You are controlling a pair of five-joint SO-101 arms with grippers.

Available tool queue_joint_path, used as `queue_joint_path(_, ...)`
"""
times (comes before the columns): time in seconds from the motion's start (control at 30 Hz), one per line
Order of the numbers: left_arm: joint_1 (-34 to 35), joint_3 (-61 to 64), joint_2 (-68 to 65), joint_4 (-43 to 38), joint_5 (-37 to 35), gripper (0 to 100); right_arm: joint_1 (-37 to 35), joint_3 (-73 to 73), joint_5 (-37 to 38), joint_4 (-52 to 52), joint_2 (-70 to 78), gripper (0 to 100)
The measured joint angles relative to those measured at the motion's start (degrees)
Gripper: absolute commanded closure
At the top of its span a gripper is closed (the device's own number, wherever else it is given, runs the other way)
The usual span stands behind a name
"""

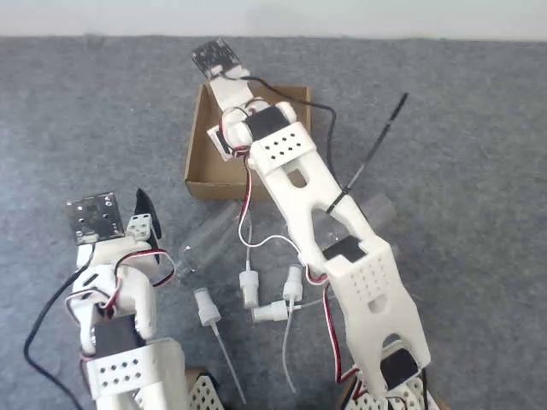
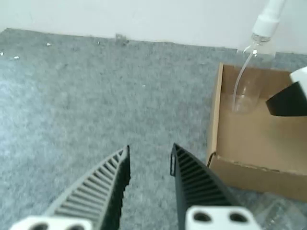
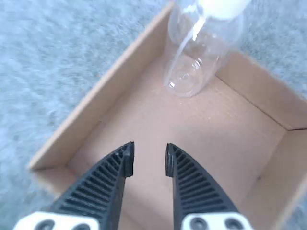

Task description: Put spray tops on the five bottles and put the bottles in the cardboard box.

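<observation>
A cardboard box (image 1: 198, 162) sits on the grey carpet at the back. One clear bottle (image 3: 199, 45) with a white spray top stands upright in a corner of the box (image 3: 144, 120), also seen as the capped bottle (image 2: 248, 76) in the left wrist view. My right gripper (image 3: 148, 154) hangs nearly shut over the box floor, holding nothing. My left gripper (image 2: 149, 155) is open over bare carpet, left of the box (image 2: 254, 139). Two clear bottles (image 1: 205, 239) (image 1: 376, 209) lie on the carpet. Several spray tops (image 1: 249, 286) lie in front of them.
The right arm (image 1: 325, 222) stretches from the front right over the box, covering much of it. The left arm's base (image 1: 120, 342) stands at the front left. Open carpet spreads to the left and far right. A black cable (image 1: 376, 145) runs beside the right arm.
</observation>
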State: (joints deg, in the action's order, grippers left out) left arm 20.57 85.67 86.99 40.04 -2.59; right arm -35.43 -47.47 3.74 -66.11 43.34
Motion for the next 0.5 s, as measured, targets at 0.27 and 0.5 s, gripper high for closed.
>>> queue_joint_path(0.27, -0.09, 0.0, 0.0, 0.0, 0.0, 87, -1.32, 0.0, 0.0, -11.08, -8.35, 92.9)
queue_joint_path(0.5, -0.09, 0.0, 0.0, 0.0, 0.0, 87, -3.6, 0.0, 0.0, -21.98, -14.33, 92.8)
